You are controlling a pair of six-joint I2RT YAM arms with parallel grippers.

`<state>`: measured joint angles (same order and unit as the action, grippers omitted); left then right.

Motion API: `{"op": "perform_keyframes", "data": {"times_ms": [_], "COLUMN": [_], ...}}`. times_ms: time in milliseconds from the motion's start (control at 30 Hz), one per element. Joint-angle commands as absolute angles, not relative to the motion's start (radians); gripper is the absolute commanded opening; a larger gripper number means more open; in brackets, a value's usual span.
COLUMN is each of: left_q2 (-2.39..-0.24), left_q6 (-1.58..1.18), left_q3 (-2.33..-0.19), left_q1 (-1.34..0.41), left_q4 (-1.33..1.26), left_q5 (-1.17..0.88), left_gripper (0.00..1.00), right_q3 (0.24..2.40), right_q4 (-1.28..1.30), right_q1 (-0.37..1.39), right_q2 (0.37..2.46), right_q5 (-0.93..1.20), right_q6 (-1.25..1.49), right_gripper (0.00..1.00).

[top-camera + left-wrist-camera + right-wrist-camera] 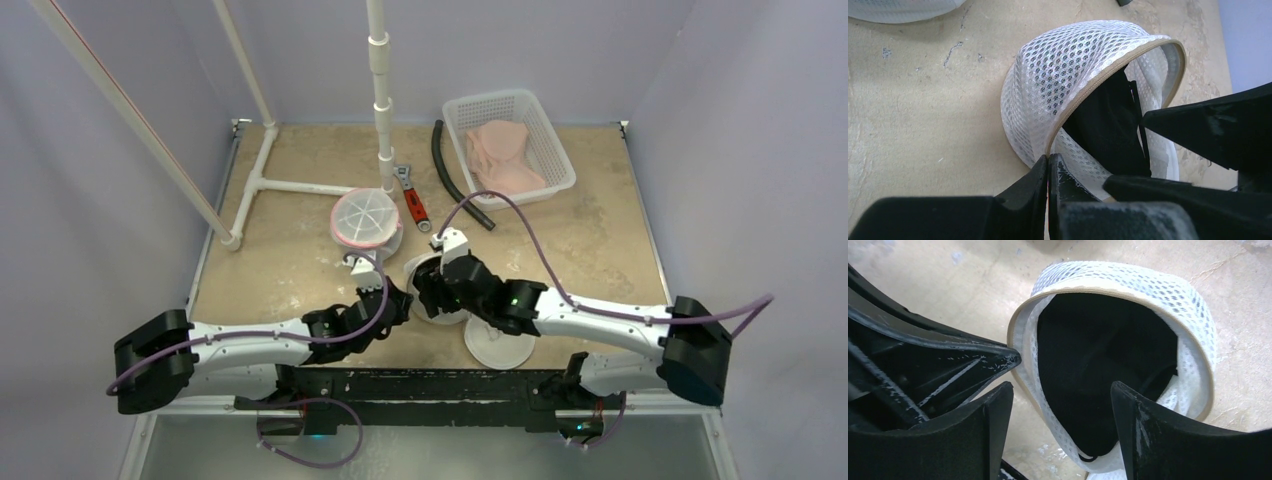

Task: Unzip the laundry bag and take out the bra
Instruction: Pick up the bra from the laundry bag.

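A white mesh laundry bag (1058, 80) lies unzipped at the table's near middle, its tan zipper rim gaping. A black bra (1098, 365) fills the opening and shows in the left wrist view (1103, 130) too. My left gripper (1049, 162) is shut on the bag's rim at its lower edge. My right gripper (1060, 392) is open, its fingers (998, 405) straddling the near rim and the bra at the mouth of the bag (1193, 315). From above both grippers (395, 300) (430, 290) meet at the bag (425, 265).
A second zipped mesh bag with a pink rim (364, 218) lies behind. A white basket (556, 150) of pink garments stands at the back right. A red-handled wrench (412, 203), a black hose (452, 180), a white pipe frame (290, 186) and a white disc (498, 345) are nearby.
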<state>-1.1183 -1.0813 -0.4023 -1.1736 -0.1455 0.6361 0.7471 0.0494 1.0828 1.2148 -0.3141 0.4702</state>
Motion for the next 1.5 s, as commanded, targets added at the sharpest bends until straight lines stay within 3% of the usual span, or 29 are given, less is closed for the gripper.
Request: {"op": "perform_keyframes", "data": {"times_ms": [0,333,633,867,1100,1467], "left_q2": [-1.087,-1.086,-1.068,-1.070,-1.065,-1.034], "left_q6": [-1.086,-1.094,-1.095,-1.095,-1.093,-1.078], "left_q3": [-0.392,-0.374,-0.363,-0.362,-0.365,-0.393], "left_q1": [-1.170,-1.170,-1.171,-1.170,-1.170,-1.172], "left_q4": [-0.150,-0.170,-0.162,-0.169,-0.168,-0.116], "left_q5": [0.659,0.652,0.655,0.655,0.655,0.691], "left_gripper": [0.00,0.00,0.00,0.00,0.00,0.00], "right_q3": [0.820,0.845,0.840,0.834,0.842,0.883], "right_q4": [0.063,0.097,0.085,0.081,0.107,0.221], "right_q1": [1.145,1.180,1.181,1.180,1.181,1.171], "right_q2": [1.283,1.389,1.368,1.343,1.336,1.061], "right_q5": [-0.467,-0.675,-0.726,-0.729,-0.729,-0.399], "right_q6": [0.430,0.458,0.462,0.461,0.453,0.317], "right_gripper": [0.76,0.71,0.37,0.35,0.01,0.00]}}
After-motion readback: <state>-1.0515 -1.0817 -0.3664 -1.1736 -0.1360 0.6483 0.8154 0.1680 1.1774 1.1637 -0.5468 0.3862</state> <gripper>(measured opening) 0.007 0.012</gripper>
